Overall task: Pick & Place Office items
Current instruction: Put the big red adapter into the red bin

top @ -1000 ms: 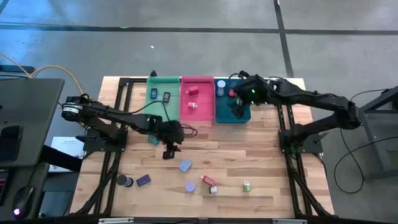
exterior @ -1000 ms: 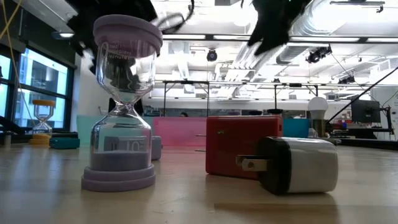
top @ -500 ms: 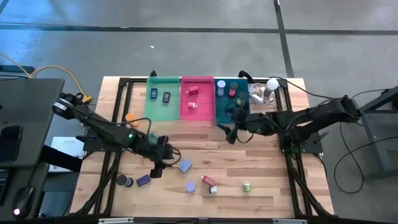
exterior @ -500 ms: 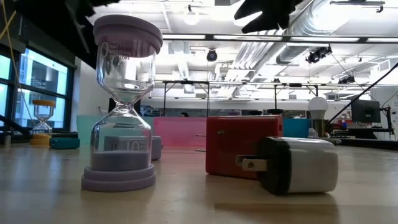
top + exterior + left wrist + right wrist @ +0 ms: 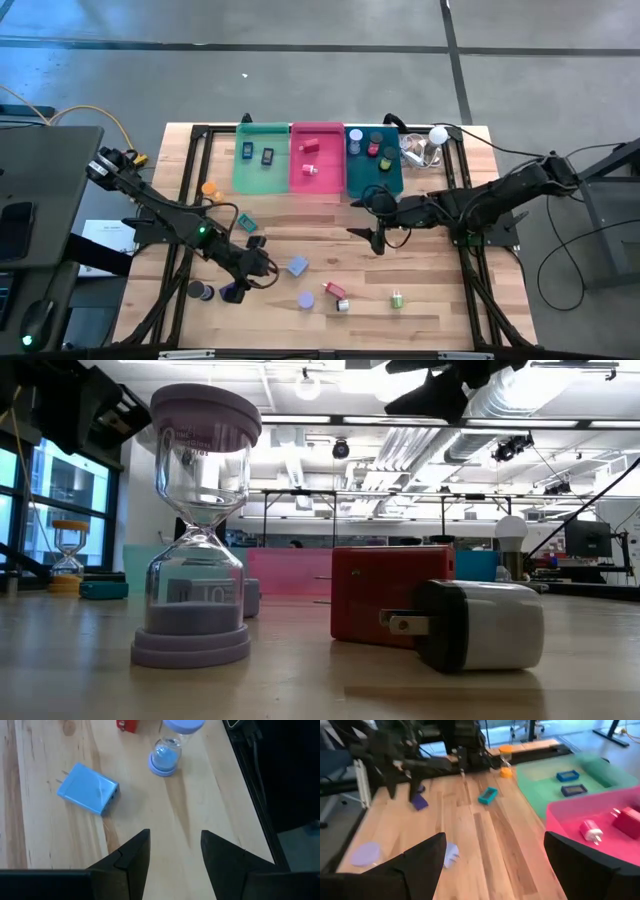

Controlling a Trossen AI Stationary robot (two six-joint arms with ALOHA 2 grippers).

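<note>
left tool (image 5: 175, 852) empty, agape | hourglass (image 5: 170, 745) top cropped

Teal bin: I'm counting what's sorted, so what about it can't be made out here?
High view: round items in the teal bin are too small to identify.
Low view: the red charger hides most of it.
Right wrist view: cut off by the edge; only the green bin and pink bin show.
Left wrist view: not in frame.
</note>
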